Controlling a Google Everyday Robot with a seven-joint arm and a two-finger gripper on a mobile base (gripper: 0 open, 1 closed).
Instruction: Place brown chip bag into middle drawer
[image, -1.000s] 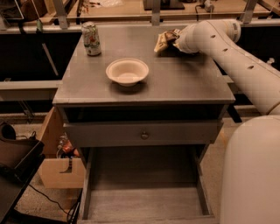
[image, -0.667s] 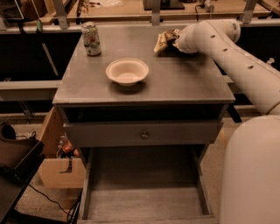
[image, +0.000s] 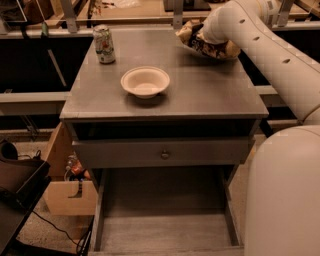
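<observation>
The brown chip bag (image: 216, 47) is at the far right of the cabinet top (image: 200, 90), tilted, with a shadow under it. My gripper (image: 201, 36) is at the end of the white arm, lifting the bag and shut on it; the wrist hides most of the fingers. The middle drawer (image: 165, 234) is pulled out at the bottom of the view, a wide grey box with a bare worn floor and thin side walls.
A white bowl (image: 145, 81) sits mid-top and a green-white soda can (image: 104, 44) stands at the far left. A grey drawer front with a round knob (image: 165, 154) is above the open drawer. My white arm (image: 285, 195) fills the right side. A cardboard box (image: 67, 192) stands left of the cabinet.
The arm's wrist has risen and shifted, and more of the chip bag now shows beneath it, tilted up off the cabinet top. Bowl, can and drawer have not moved.
</observation>
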